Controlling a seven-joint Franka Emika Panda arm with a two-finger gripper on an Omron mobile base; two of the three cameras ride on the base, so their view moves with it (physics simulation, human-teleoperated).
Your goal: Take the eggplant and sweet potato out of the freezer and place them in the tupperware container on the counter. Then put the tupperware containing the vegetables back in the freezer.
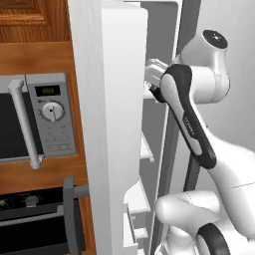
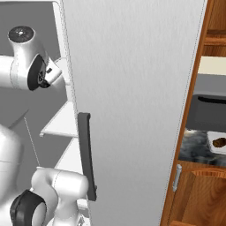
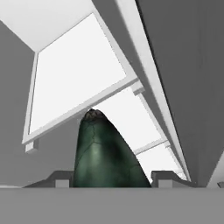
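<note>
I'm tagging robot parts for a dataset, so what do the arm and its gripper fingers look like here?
The arm is glossy white with rounded, bulbous links, black bands at the joints and a long black inlay with faint lettering along one link. A round dark cap tops its highest joint. No loose cables show. The gripper has small grey, blocky fingertips.

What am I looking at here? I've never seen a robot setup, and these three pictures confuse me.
A white robot arm is reaching into an open freezer. Two pictures come from cameras behind the arm, one on each side; the third looks out from the hand itself. On the left there is a microwave. The right-side picture is mostly freezer door, and past it, on the counter, a brown sweet potato lies in a whitish container. In the hand picture, a dark eggplant sits between the gripper fingers, with white shelves behind it.
</note>
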